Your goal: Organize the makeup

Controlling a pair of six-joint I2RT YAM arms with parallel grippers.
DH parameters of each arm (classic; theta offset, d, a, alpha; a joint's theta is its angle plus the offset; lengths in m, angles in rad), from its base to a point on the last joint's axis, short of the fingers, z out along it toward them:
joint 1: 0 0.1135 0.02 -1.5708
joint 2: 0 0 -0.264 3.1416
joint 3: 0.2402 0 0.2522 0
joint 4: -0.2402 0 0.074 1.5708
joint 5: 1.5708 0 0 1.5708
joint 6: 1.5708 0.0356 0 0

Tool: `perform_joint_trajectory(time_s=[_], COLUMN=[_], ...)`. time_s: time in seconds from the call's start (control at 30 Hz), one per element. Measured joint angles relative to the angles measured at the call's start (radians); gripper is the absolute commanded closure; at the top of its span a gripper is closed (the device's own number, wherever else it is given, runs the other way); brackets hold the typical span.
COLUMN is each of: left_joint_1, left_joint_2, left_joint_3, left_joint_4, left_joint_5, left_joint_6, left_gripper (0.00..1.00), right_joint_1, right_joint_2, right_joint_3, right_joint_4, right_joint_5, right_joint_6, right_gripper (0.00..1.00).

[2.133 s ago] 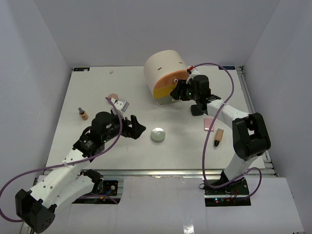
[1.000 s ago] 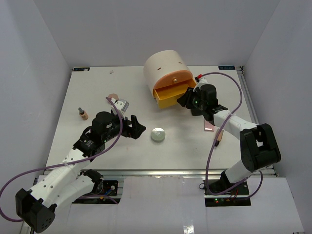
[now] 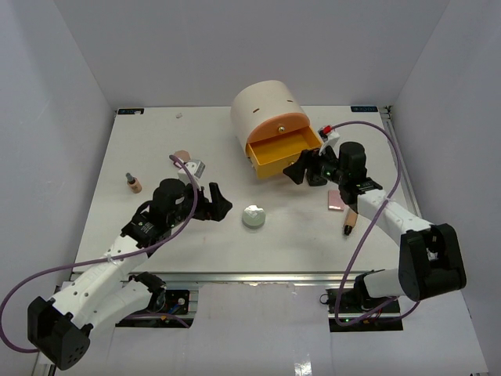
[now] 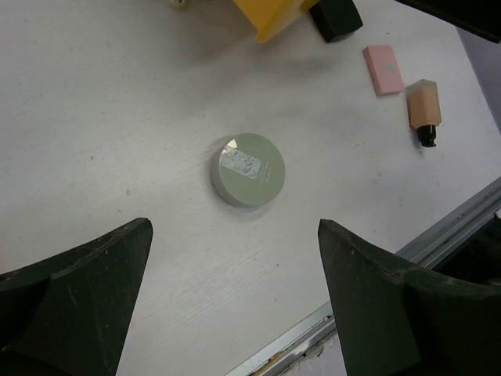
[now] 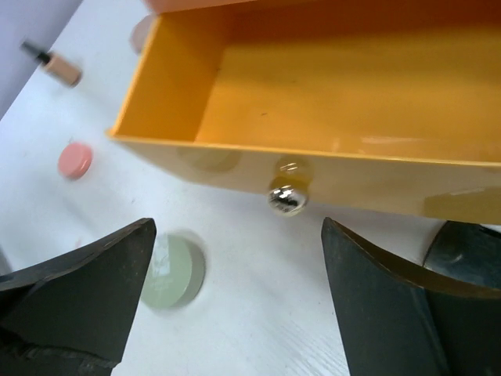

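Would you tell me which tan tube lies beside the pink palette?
The right tan tube, beside the pink palette; the other tube lies far left.

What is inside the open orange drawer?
Only its bare floor shows in the orange drawer; nothing lies there. Its rear end, under the cream drum, is hidden.
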Motion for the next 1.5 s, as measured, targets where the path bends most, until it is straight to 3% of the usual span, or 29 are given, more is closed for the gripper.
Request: perform_joint_trajectory(time_s=[0.1, 0.27, 0.37, 0.5, 0.7, 1.1, 1.23, 1.5], left_joint_1=[0.0, 0.026, 0.084, 0.247, 0.416, 0.469, 0.478, 0.483], left_joint_2=[0.015, 0.034, 0.057, 0.123, 0.258, 0.556, 0.613, 0.66], left_joint_3=[0.002, 0.006, 0.012, 0.035, 0.053, 0.15, 0.164, 0.172], left_joint_4=[-0.05, -0.15, -0.221, -0.311, -0.388, -0.385, -0.367, -0.343], left_joint_5=[-0.047, -0.114, -0.142, -0.171, -0.216, -0.244, -0.243, -0.245], left_joint_6=[-0.081, -0.215, -0.282, -0.354, -0.409, -0.419, -0.404, -0.379], left_gripper=[0.14, 0.13, 0.1, 0.06, 0.02, 0.02, 0.06, 0.26], right_joint_1=[-0.033, -0.05, -0.053, -0.079, -0.144, -0.194, -0.199, -0.204], right_joint_2=[-0.052, -0.067, -0.11, -0.214, -0.265, -0.265, -0.26, -0.251], right_joint_3=[-0.001, 0.064, 0.065, 0.056, 0.048, 0.023, 0.023, 0.022], right_joint_4=[-0.079, -0.373, -0.497, -0.567, -0.594, -0.604, -0.604, -0.604], right_joint_5=[-0.164, -0.449, -0.51, -0.544, -0.587, -0.623, -0.628, -0.632], right_joint_6=[-0.134, -0.451, -0.581, -0.68, -0.727, -0.728, -0.728, -0.728], right_gripper=[0.03, 0.02, 0.02, 0.02, 0.02, 0.02, 0.02, 0.02])
